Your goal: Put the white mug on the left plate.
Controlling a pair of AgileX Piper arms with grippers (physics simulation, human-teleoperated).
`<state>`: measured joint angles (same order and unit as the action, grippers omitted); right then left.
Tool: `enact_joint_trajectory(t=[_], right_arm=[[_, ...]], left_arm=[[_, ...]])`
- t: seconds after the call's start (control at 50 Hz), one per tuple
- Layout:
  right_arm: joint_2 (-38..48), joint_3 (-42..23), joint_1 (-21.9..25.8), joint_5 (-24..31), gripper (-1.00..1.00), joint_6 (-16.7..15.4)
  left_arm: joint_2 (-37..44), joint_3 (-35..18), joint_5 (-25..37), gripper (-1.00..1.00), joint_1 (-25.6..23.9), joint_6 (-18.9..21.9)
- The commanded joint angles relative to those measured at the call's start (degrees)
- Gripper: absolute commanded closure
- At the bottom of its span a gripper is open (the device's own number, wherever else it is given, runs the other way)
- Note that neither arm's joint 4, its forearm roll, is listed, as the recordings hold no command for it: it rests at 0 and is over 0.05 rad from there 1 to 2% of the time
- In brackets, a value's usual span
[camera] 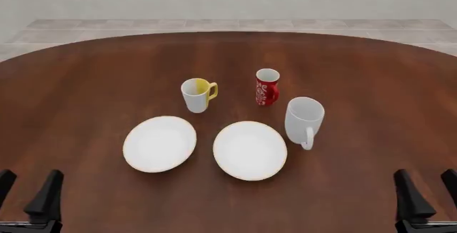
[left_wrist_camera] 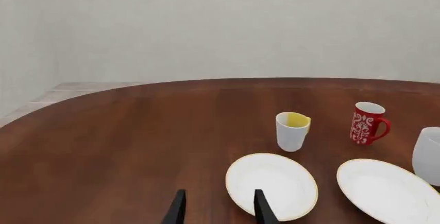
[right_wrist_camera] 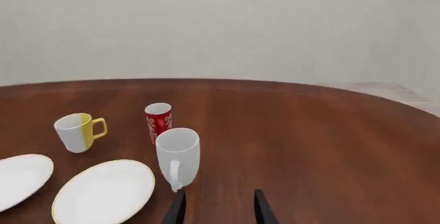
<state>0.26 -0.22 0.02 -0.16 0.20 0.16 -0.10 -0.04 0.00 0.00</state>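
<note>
White mug handle visible front view only; both arms' fingers apart.

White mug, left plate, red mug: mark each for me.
white mug (camera: 303,116), front view, on its side wall.
left plate (camera: 159,143), front view, on its bare centre.
red mug (camera: 266,90), front view, on its patterned side.

Left gripper fingers apart (nothing between), beside left plate.
</note>
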Motion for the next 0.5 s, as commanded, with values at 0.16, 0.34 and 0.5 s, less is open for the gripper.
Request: enact_joint_trajectory(t=[0.16, 0.34, 0.5], right_arm=[[0.72, -0.11, 0.53, 0.66, -1.00, -0.75], [0.93, -0.02, 0.32, 0.69, -1.00, -0.64], [1.65, -2.31, 0.55, 1.51, -1.00, -0.21]], left_arm=[[0.26, -0.15, -0.07, -1.00, 0.01, 0.00], [0.25, -0.15, -0.07, -1.00, 0.00, 0.01], [0.26, -0.15, -0.07, -1.00, 0.01, 0.00]])
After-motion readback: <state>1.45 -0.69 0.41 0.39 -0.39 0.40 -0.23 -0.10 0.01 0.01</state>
